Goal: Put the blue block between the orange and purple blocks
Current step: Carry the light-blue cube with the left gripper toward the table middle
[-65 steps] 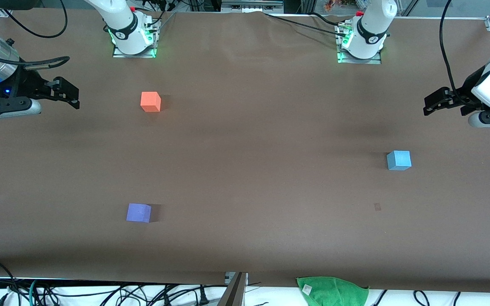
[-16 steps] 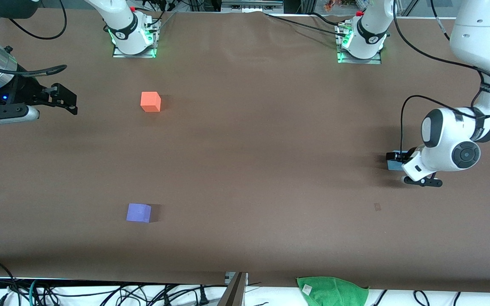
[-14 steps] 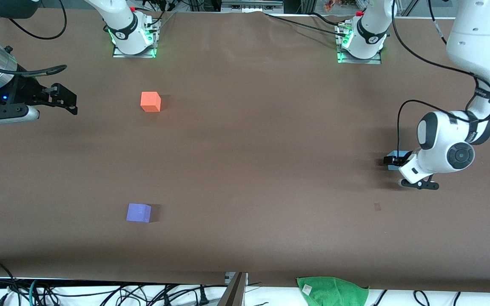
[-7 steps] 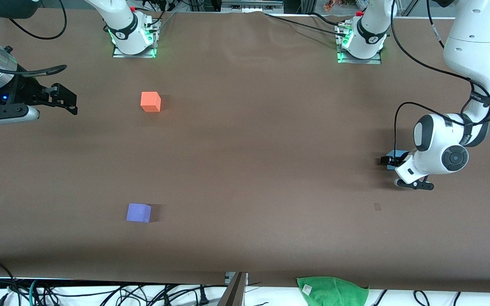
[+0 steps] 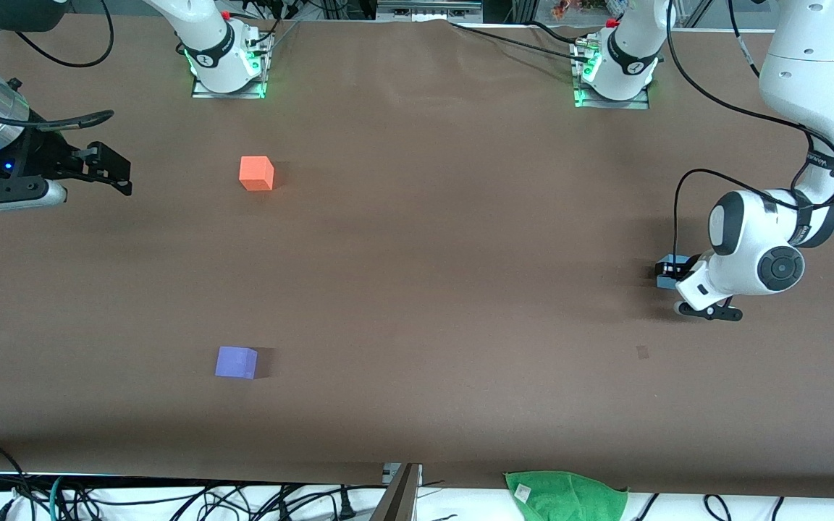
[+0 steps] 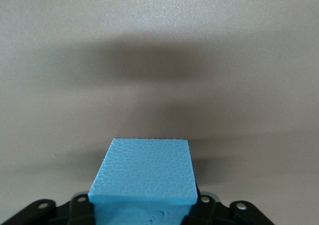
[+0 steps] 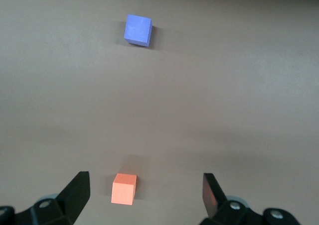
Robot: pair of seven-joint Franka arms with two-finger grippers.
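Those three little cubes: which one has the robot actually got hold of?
The blue block: the left gripper is shut on it at the left arm's end of the table. The orange block and purple block sit alone, untouched.

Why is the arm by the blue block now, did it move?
Yes. The left gripper came from the table's edge down to the blue block, nearer the green cloth.
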